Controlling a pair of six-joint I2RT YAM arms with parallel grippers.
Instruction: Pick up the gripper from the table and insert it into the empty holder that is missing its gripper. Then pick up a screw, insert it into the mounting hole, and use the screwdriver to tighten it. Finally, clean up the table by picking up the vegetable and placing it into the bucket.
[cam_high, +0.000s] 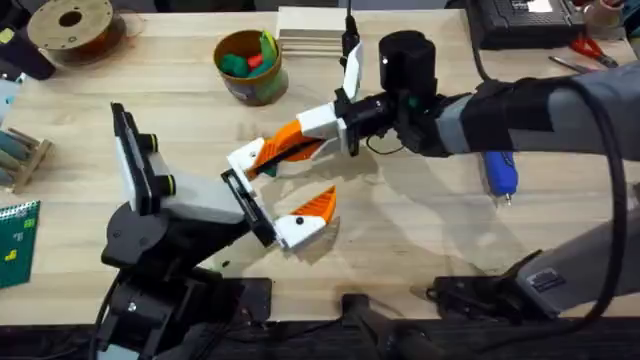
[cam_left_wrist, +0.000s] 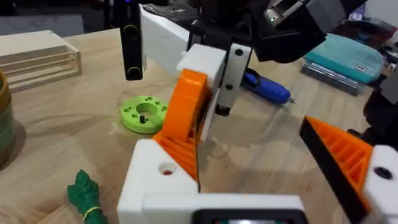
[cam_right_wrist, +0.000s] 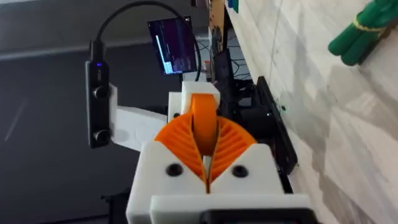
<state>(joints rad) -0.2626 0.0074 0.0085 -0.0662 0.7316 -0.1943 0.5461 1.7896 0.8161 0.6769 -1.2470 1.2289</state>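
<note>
The right gripper (cam_high: 290, 140) fingers clamp the gripper (cam_left_wrist: 186, 118), beside the holder (cam_left_wrist: 155, 177). Left gripper (cam_high: 275, 200) fingers gape. It looks light, stiff, slick; pinch its flat sides.

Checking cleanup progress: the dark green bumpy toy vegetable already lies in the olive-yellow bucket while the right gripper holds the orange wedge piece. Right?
Not quite. The dark green bumpy toy vegetable lies on the table, as the left wrist view shows, not in the olive-yellow bucket. The right gripper does hold the orange wedge piece.

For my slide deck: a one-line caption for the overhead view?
Right gripper presses the orange gripper into the left arm's holder.
</note>
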